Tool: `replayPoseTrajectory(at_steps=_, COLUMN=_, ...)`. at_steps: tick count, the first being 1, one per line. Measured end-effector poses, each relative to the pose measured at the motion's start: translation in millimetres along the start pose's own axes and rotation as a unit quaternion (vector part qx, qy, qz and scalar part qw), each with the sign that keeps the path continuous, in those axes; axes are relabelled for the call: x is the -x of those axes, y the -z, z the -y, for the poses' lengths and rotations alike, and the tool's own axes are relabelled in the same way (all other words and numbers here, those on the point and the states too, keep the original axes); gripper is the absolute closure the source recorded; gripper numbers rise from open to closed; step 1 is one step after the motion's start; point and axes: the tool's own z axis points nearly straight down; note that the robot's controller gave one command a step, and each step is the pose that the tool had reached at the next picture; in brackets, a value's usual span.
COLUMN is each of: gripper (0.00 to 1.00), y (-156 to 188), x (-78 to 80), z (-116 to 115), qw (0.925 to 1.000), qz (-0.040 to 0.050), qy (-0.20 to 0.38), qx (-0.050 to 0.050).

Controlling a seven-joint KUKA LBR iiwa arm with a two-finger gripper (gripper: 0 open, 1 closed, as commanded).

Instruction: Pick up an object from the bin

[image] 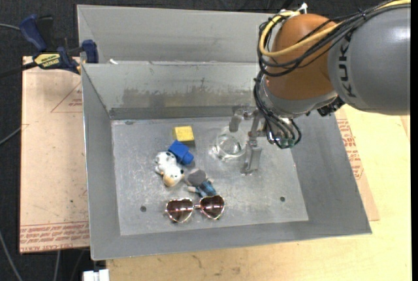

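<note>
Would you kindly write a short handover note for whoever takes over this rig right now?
End effector: open, down in the grey metal bin, nothing visibly between its fingers.
Things: clear transparent plastic piece right beside the fingers; yellow square block, blue piece, white plush toy and heart-shaped sunglasses lie further left.
Done: nothing lifted yet.
Left: close on one thing, likely the clear piece, and lift it out.

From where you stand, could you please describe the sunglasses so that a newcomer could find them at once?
On the floor of the grey bin, a small cluster of things lies left of the middle. The sunglasses are its lowest piece in the picture, nearest the front wall, below a white toy animal. Only they have two heart-shaped tinted lenses side by side.
</note>
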Motion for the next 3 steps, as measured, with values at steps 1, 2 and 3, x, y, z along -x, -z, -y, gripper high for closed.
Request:
replayPoseTrajectory(at_steps=1, gripper=0.00, y=4.6, x=1.8, z=0.1, qw=1.0000, qz=0.0040, qy=0.000, qx=0.000)
replayPoseTrajectory(at_steps=2, gripper=0.00, y=-51.0, x=25.4, z=10.4, qw=0.9987, qz=0.0061, qy=0.051, qx=0.000)
replayPoseTrajectory(at_steps=3, gripper=0.00, y=-97.6, x=45.7, z=22.0, qw=0.9896, qz=0.0060, qy=0.143, qx=-0.001)
